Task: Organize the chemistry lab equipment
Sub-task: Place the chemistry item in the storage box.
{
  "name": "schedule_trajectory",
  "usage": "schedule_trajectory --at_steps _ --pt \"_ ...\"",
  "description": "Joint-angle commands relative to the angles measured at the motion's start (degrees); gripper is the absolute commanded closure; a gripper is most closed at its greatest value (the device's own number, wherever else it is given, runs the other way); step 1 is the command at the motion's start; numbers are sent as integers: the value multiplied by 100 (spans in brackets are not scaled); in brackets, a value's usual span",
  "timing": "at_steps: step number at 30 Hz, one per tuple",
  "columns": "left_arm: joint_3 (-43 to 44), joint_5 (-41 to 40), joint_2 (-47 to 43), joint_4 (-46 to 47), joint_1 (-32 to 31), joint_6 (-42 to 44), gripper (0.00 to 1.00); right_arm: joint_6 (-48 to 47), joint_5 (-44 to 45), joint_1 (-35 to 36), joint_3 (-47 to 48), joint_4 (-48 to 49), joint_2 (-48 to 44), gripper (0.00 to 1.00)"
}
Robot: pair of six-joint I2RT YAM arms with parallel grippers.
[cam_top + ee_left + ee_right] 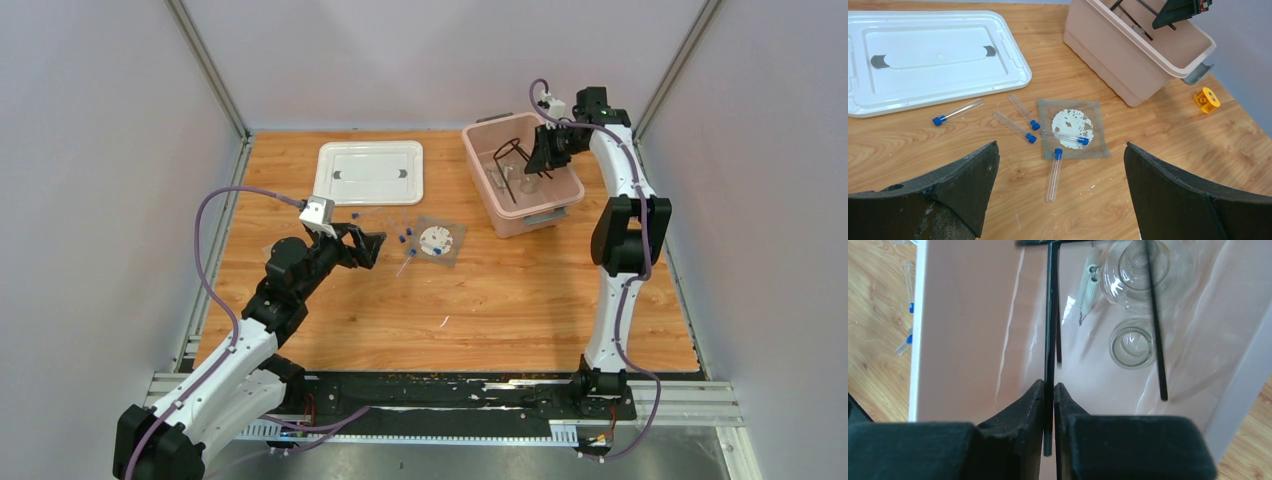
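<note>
The left pincer (366, 246) hangs high over the surface (500, 300), jaws wide and holding nothing. The white lid (370, 172) lies at its 12 o'clock. The tubes (405, 240) lie scattered just at its 3 o'clock, beside the gauze (438, 242) (a grey mesh square with a white disc).

The left wrist view shows five tubes with blue caps, one lying across the gauze; from above they are only specks. It also shows a small orange piece (1206, 99) at 4 o'clock of the pink bin (535, 215), which the top view does not show.

The tripod (513, 160) is inside the bin, with the right pincer (538, 158) at its 3 o'clock. In the right wrist view the pads (1033, 405) are closed narrow on one thin black rod of the tripod, which runs toward 12 o'clock. Two glass vessels (1132, 347) sit on the bin's floor at 1 o'clock, barely legible from above.
</note>
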Motion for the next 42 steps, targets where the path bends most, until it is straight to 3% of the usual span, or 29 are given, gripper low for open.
schedule_trajectory --at_steps 1,12,14,18,23,29,36,42 --pt "7 22 -61 166 12 28 0 87 -117 2 497 -78 229 87" --pt "11 37 -71 154 12 26 0 275 -9 4 805 275 421 86" --pt "11 51 -39 179 12 4 0 348 31 4 851 420 415 81" --pt "37 113 -14 189 12 -26 0 410 -32 5 951 539 394 59" --pt "29 132 -46 169 12 -22 0 230 -103 5 726 566 2 53" --pt "20 499 232 489 12 -265 0 -74 -682 -13 -303 911 -982 52" --pt "137 1066 806 763 12 -613 0 -144 -2481 -13 -2275 1924 -2487 49" --pt "555 1298 1614 289 4 -799 2 520 -3776 25 -3752 3112 -3499 48"
